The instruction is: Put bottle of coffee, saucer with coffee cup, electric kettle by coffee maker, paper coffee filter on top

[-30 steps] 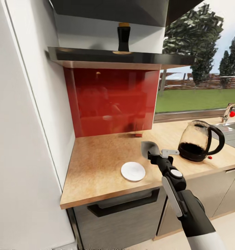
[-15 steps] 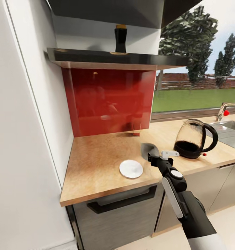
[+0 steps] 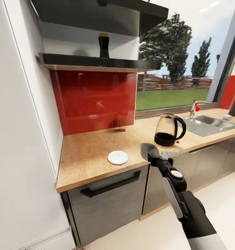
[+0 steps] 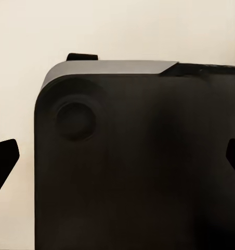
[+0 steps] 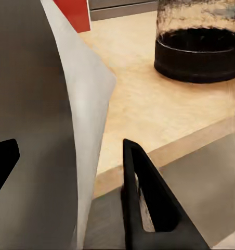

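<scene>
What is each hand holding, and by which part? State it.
The right hand grips the paper coffee filter by its lower edge, the rest fanning up. The left hand is open, holding nothing.

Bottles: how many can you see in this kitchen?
1. A dark bottle stands upright on the black shelf above the red backsplash. Others may be hidden.

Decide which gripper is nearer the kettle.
Right. The right gripper hovers at the counter edge just in front of the kettle, holding a paper filter. The left gripper faces a dark panel, no kettle near.
</scene>
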